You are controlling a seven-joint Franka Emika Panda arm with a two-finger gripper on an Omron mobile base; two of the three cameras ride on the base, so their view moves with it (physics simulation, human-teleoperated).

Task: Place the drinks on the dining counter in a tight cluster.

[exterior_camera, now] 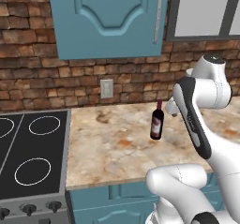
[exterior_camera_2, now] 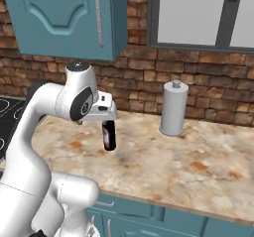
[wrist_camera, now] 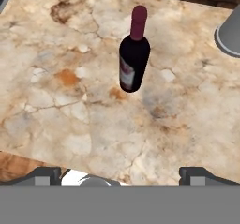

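Right, wine bottle [wrist_camera: 134,59] stands upright on the marbled counter [exterior_camera: 108,153] by the brick wall, not yet on the dining counter. Gripper [wrist_camera: 121,174] hovers above and to the near side, fingers spread wide, empty. Bottle is ahead and below, long axis vertical; I'd approach from the side.

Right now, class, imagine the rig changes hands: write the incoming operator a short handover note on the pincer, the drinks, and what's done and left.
Pincer: open, holding nothing, hovering above the wine bottle.
Wine bottle: upright on the marbled counter by the brick wall, beside the stove; a grey canister stands to its right, apart.
Done: nothing grasped.
Left: likely lower, grip the bottle, carry it to the dining counter, then cluster the other drinks with it.
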